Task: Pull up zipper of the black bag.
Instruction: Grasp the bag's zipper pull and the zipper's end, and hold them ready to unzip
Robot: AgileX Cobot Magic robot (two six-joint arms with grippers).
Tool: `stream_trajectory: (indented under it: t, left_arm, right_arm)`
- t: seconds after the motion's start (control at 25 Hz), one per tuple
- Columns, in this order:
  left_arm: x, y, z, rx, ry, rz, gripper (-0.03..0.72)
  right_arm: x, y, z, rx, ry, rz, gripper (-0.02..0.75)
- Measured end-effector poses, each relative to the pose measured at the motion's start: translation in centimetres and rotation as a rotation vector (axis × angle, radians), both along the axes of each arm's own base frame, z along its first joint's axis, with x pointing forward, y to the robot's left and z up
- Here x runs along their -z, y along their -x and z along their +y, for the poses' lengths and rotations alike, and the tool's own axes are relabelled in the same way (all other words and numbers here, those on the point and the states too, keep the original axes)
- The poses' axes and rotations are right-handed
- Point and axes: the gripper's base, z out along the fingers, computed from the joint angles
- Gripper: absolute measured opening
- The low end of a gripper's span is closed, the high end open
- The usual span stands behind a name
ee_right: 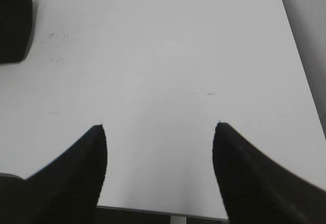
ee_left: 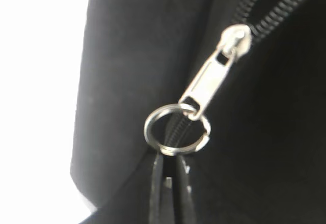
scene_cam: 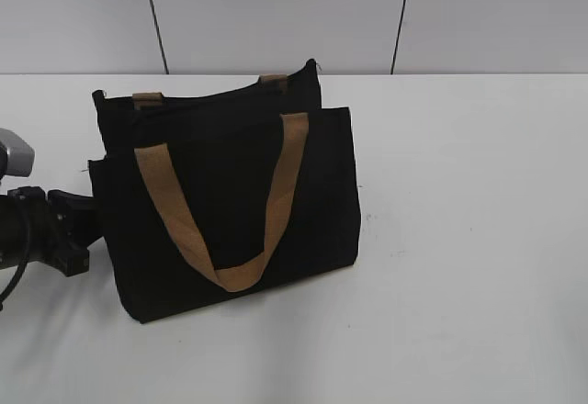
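Observation:
The black bag (scene_cam: 230,174) lies flat on the white table, its tan handle (scene_cam: 280,184) lying on the front. In the left wrist view the bag's fabric (ee_left: 127,56) fills most of the frame, with the zipper teeth (ee_left: 277,15) and the silver slider (ee_left: 219,66). The round ring pull (ee_left: 148,132) hangs from the slider. My left gripper (ee_left: 170,158) is shut on the ring's lower edge. In the exterior view the left arm (scene_cam: 69,230) is at the bag's left end, its fingertips hidden. My right gripper (ee_right: 159,127) is open and empty above bare table.
The white table (scene_cam: 459,239) extends to the right of the bag. A wall with dark seams (scene_cam: 400,18) is behind. In the right wrist view a corner of the bag (ee_right: 12,20) shows at top left and the table's edge (ee_right: 168,213) lies below the fingers.

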Motion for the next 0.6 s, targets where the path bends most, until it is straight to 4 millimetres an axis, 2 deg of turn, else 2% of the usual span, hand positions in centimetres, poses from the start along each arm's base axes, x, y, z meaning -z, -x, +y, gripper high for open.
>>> stream_trajectory:
  t: [0.2,0.4,0.6]
  left_arm:
    - [-1.3,-0.2,0.1,-0.04,0.027,-0.021,0.012]
    - [-4.5,0.0,0.6,-0.14,0.068,0.001,0.012]
    - [-8.0,0.8,1.0,-0.205,0.07,-0.059,0.012]
  right_arm:
    - [0.0,0.0,0.0,0.0,0.0,0.0,0.506]
    - [0.0,0.0,0.0,0.0,0.0,0.0,0.506]
    - [0.0,0.0,0.0,0.0,0.0,0.0,0.506]
